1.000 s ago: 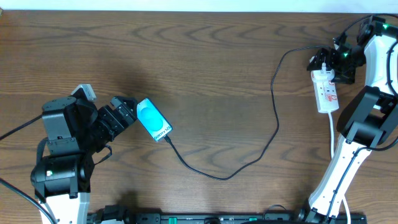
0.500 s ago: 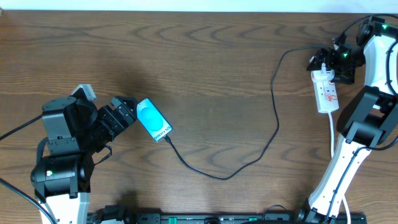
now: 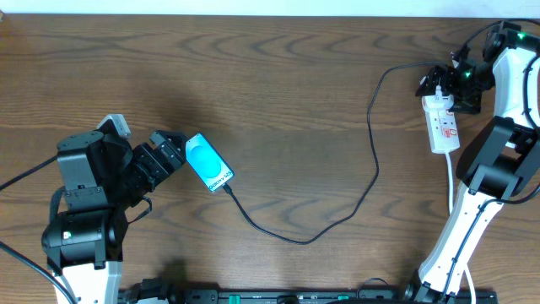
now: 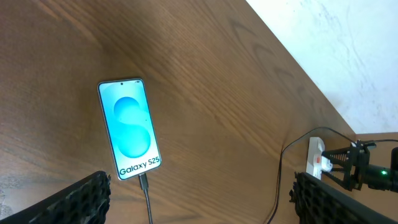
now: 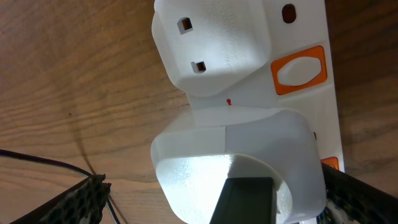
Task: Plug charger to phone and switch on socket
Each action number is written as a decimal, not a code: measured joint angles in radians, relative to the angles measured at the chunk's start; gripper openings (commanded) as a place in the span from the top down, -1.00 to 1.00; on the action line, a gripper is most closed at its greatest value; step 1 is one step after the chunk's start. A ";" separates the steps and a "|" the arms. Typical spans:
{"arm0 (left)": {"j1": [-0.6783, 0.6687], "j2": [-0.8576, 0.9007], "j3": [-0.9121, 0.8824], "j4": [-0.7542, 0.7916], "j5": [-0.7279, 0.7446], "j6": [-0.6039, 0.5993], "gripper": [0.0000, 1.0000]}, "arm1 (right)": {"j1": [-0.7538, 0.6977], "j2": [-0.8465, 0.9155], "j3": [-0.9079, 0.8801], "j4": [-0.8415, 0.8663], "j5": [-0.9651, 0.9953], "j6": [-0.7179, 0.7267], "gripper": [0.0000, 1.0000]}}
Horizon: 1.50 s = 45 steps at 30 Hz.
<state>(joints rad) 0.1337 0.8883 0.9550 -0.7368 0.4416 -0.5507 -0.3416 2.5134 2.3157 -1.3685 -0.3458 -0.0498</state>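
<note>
Phone (image 3: 207,163) lies flat on the table (image 3: 278,101), left side, screen up and lit. The charger (image 3: 371,160) meets its near edge; in the left wrist view the tip looks seated in the port, so I judge the plugging-in done. From there the charger loops right across the table and runs up to the far right.

Left gripper (image 3: 179,153): jaws wide, holding nothing, just left of the phone and not touching it.

Socket (image 3: 445,127) lies far right, long axis near-to-far. A white plug block (image 5: 249,143) sits in its far end.

Right gripper (image 3: 445,88): jaws at full spread, nothing held, hanging over the plug block with a finger on either side of it.

Step in hand, by my judgement: switching on the socket.
- Target is probably the orange-framed button (image 5: 300,68), seen in the right wrist view beyond the plug block. On or off: cannot tell.
- With the jaws this wide and centred on the block, coming straight down would land on the block, not the button.
- Shift first so one fingertip stands over the button, or narrow the jaws to make a single blunt tip.
- Press straight down, short and firm; the socket looks light and could slide or tip under a slanted push.
- Keep clear of the charger where it leaves the block, so nothing tugs at the phone end
</note>
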 measured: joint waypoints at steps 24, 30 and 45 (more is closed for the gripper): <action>0.000 0.000 0.000 0.000 0.000 0.000 -0.88 | 0.014 -0.029 -0.071 0.066 0.029 0.029 -0.99; 0.000 0.000 0.000 0.000 -0.001 0.000 -0.87 | 0.014 -0.016 -0.032 0.029 0.042 0.064 -0.99; 0.000 0.000 0.000 -0.004 -0.013 0.000 -0.87 | 0.011 -0.189 0.212 -0.320 0.179 0.169 -0.98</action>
<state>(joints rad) 0.1337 0.8883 0.9550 -0.7406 0.4286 -0.5507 -0.3305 2.3245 2.5282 -1.6882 -0.1665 0.1196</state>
